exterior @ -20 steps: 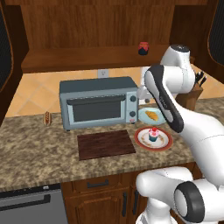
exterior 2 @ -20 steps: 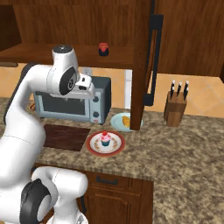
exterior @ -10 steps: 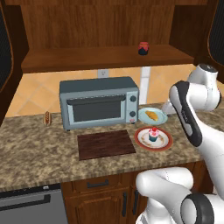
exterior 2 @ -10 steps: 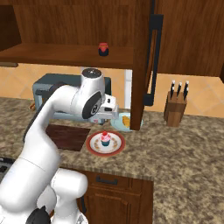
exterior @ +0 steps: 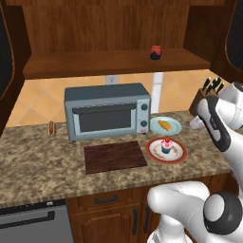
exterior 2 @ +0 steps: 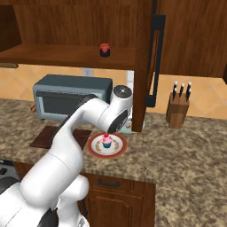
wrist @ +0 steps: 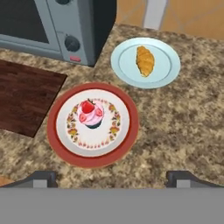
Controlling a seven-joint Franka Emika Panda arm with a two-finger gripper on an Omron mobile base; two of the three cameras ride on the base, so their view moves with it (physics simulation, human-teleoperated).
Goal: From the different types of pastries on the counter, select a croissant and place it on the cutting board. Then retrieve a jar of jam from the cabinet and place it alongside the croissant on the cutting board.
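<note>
now, claw (wrist: 112, 177): jaws wide apart, empty.
croissant (wrist: 145, 60): ahead, slightly right, on pale plate (wrist: 166, 70).
approach: drop straight over it, skip cupcake (wrist: 90, 113).

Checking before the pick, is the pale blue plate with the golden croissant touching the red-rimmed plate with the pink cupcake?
Apart. The hand view shows a strip of granite between the pale blue plate and the red-rimmed plate.

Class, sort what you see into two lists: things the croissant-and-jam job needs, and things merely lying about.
Needed: croissant, cutting board, jar of jam, cabinet, counter.

Lying about: toaster oven, cupcake, hot-dog bun, knife block.
</note>
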